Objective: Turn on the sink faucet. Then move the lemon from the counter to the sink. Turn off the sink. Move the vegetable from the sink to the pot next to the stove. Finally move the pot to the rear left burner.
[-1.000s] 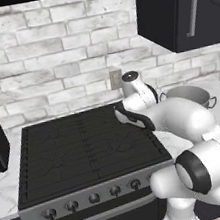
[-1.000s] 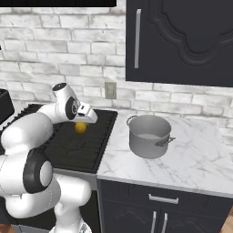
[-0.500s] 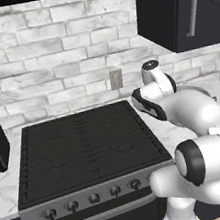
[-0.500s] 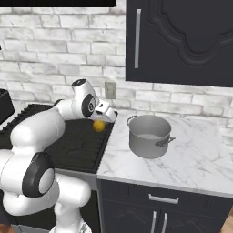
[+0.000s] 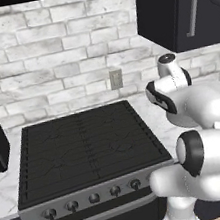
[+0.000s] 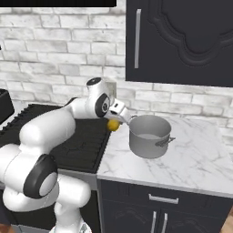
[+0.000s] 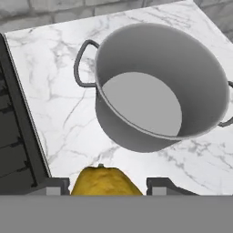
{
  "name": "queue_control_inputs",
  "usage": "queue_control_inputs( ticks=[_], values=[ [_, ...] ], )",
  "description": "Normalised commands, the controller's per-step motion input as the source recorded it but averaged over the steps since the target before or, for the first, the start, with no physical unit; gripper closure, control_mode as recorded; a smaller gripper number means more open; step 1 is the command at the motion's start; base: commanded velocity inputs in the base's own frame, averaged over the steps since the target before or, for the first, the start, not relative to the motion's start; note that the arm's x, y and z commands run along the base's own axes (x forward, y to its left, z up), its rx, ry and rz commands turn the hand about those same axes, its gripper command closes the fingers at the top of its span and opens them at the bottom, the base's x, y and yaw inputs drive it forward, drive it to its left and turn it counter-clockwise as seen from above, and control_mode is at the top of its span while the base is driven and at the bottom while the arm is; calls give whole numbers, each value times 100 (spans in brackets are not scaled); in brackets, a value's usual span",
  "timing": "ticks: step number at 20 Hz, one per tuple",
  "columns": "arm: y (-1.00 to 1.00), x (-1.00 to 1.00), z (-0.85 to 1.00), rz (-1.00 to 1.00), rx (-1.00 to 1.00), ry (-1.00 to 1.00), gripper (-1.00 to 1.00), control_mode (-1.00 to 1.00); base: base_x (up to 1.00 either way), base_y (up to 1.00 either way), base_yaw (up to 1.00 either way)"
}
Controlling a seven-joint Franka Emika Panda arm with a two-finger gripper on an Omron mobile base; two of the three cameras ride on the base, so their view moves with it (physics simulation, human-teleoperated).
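Right base view: arm outstretched, tool (image 6: 115,121) clamped on lemon (image 6: 113,125) beside pot (image 6: 149,135).

The pot (image 7: 159,86) in the middle looks like dull grey metal, smooth inside. The counter (image 7: 59,91) around it is shiny white marble with grey veins. The lemon (image 7: 106,182), bottom middle, seems slightly bumpy.

Ahead of the jaws the pot (image 7: 161,91) stands open-mouthed, its near loop handle (image 7: 83,61) jutting out; bare counter (image 7: 59,109) lies between, stove (image 7: 13,136) alongside.
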Motion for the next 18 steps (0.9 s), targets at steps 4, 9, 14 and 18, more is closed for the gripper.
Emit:
queue_control_inputs(
  ticks=[4, 9, 14, 18],
  values=[
    [-41, 0, 0, -7, 0, -7, 100, -100, 0, 0, 0],
    [-39, 0, 0, -2, 0, -15, 100, -100, 0, 0, 0],
    [-27, 0, 0, -1, 0, -22, 100, -100, 0, 0, 0],
    [-24, 0, 0, -1, 0, -15, 100, -100, 0, 0, 0]
  ],
)
